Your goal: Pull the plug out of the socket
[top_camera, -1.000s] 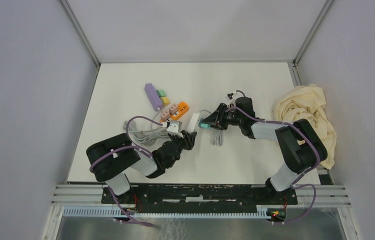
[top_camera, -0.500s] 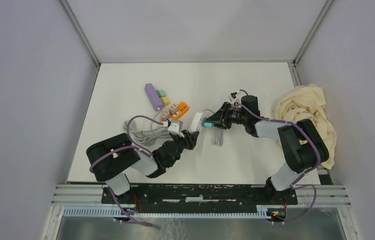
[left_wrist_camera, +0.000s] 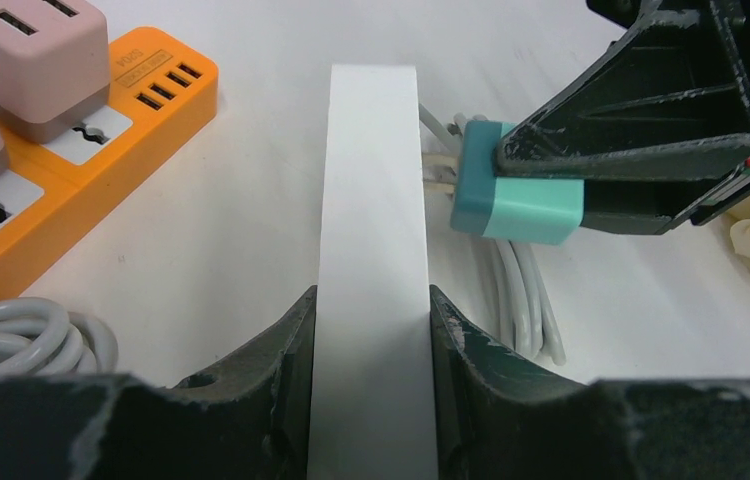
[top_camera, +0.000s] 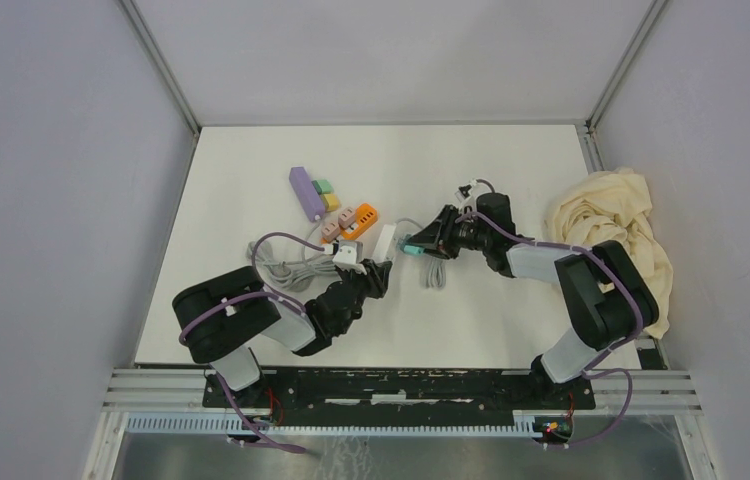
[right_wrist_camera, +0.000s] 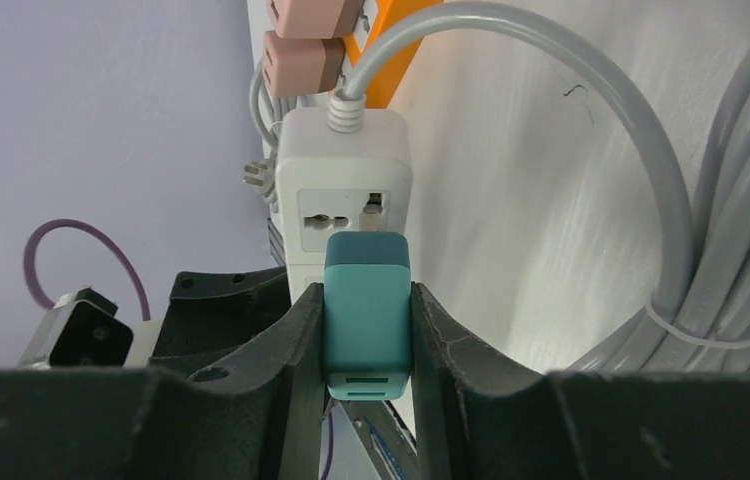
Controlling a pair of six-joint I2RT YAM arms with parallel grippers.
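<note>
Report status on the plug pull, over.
Left gripper shut on white strip. Right gripper shut on teal plug. Plug part out, prongs showing. Coiled cable beneath, nothing blocking.

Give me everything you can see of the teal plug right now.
The teal plug is a small boxy block, smooth plastic by its look, darker teal at the front, lighter behind, with slots in its rear face. The right gripper clamps its two sides. Its pins reach toward the white power strip; whether they are out of the socket I cannot tell.
</note>
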